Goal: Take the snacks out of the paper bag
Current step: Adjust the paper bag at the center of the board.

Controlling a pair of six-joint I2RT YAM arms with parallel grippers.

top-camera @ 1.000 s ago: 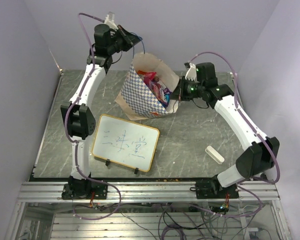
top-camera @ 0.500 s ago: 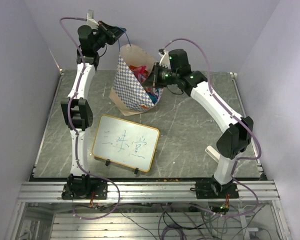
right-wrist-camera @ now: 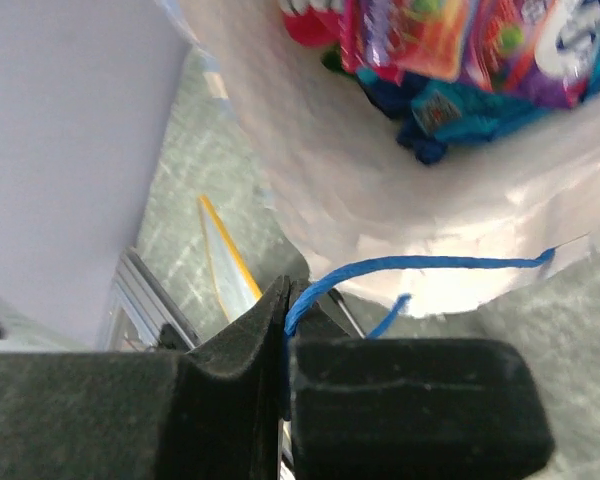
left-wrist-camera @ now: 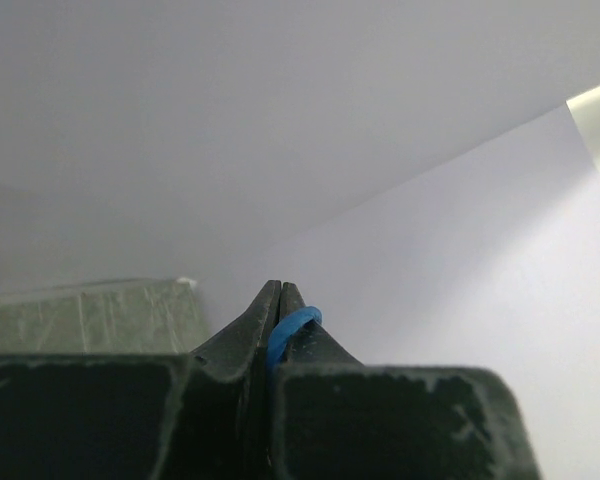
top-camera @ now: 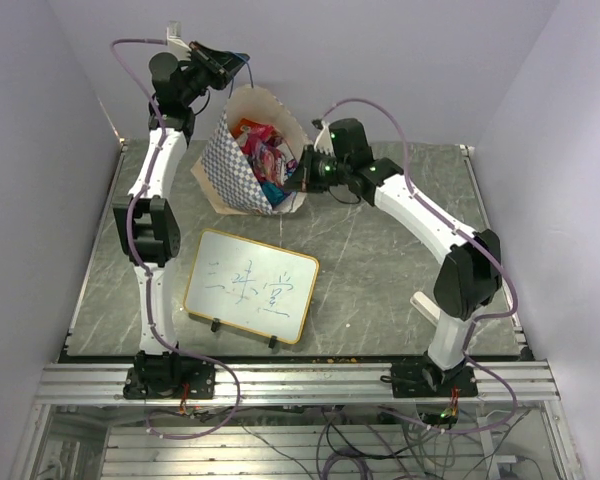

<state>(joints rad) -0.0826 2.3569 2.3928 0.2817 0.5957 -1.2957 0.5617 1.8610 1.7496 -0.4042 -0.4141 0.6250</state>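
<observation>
Over the desk [top-camera: 380, 260], left tool [top-camera: 226, 62] and right tool [top-camera: 298, 173] each clench a bag [top-camera: 228, 165] cord [left-wrist-camera: 294, 323]; we should tip gently.

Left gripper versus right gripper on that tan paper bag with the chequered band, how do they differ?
The left gripper is beyond the far rim of the tan chequered paper bag; the right gripper is at its near-right rim. The left gripper's camera sees bare wall and table; the right gripper's sees shiny snack packets inside. Both are shut on a thin blue cord handle.
</observation>
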